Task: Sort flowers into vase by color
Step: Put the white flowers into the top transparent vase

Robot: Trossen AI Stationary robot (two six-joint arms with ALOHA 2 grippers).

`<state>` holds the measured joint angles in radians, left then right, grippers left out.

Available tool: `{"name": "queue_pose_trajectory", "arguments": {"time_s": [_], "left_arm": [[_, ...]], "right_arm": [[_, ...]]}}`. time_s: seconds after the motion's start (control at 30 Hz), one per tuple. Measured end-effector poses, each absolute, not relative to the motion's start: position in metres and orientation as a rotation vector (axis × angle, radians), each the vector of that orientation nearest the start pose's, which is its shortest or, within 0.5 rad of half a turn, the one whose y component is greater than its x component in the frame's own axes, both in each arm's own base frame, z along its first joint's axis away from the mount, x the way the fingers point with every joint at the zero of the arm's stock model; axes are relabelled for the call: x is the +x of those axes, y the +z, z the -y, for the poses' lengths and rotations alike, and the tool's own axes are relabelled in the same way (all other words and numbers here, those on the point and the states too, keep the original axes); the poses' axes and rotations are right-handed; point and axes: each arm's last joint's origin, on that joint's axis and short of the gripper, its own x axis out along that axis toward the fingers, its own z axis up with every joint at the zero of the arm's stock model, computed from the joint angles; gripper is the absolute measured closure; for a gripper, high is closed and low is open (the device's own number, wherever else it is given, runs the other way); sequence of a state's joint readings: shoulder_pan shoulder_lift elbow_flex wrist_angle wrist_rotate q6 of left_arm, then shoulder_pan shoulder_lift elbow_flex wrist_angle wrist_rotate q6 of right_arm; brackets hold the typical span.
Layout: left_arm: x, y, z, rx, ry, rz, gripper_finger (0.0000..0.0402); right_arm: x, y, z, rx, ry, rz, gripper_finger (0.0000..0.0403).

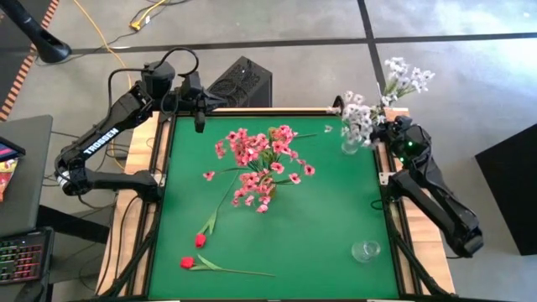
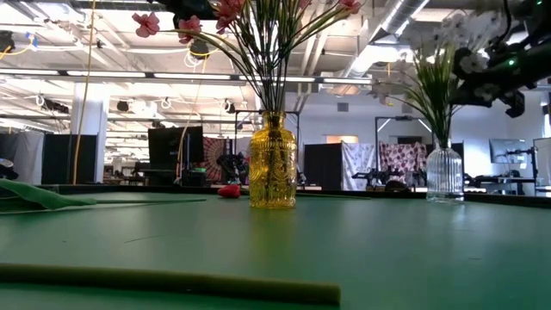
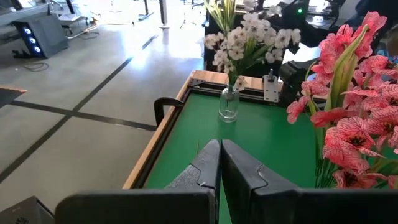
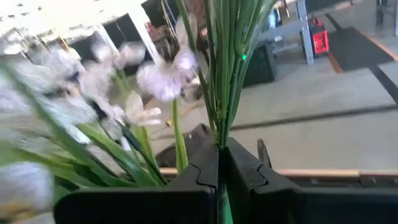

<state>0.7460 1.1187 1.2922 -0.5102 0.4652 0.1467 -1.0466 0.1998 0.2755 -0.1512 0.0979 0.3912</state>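
Note:
Pink blossom sprays (image 1: 260,164) stand in a yellow vase (image 2: 273,164) at mid-table. White sprays (image 1: 357,117) stand in a clear vase (image 1: 351,144) at the far right; the vase also shows in the low view (image 2: 444,175). Two red buds (image 1: 200,240) (image 1: 186,262) lie on their stems at the near left. My right gripper (image 4: 219,146) is above the far right corner, next to the clear vase, shut on a white spray (image 1: 407,77). My left gripper (image 3: 220,155) is shut and empty at the far left corner (image 1: 200,120). My right gripper pinches a bunch of thin green stems (image 4: 221,127) of the white spray between its two fingers. The stems run on past the fingertips to the blossoms (image 4: 158,78), which reach beyond the table's far edge. The fingers hide the stems' lower ends.
A small empty clear glass vase (image 1: 366,250) stands at the near right. The red buds' long green stems (image 1: 235,270) lie across the near left of the green mat. A black box (image 1: 243,82) sits behind the far edge.

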Motion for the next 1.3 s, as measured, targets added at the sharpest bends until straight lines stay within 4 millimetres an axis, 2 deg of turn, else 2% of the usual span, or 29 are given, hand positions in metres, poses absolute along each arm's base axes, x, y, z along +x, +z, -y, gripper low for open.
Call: {"name": "queue_pose_trajectory", "arguments": {"time_s": [0.17,0.53,1.03,1.3], "left_arm": [[0.173,0.411,-0.143,-0.048,0.257,-0.297,0.0401],[0.173,0.411,-0.143,-0.030,0.255,-0.299,0.0401],[0.173,0.411,-0.143,-0.031,0.255,-0.299,0.0401],[0.173,0.411,-0.142,-0.020,0.253,-0.300,0.0401]], "right_arm": [[0.045,0.228,0.084,0.368,-1.139,0.176,0.0367],[0.046,0.222,0.083,0.385,-1.107,0.102,0.0368],[0.057,0.191,0.084,0.372,-1.023,0.017,0.0368],[0.061,0.189,0.082,0.300,-0.991,-0.052,0.0368]]}}
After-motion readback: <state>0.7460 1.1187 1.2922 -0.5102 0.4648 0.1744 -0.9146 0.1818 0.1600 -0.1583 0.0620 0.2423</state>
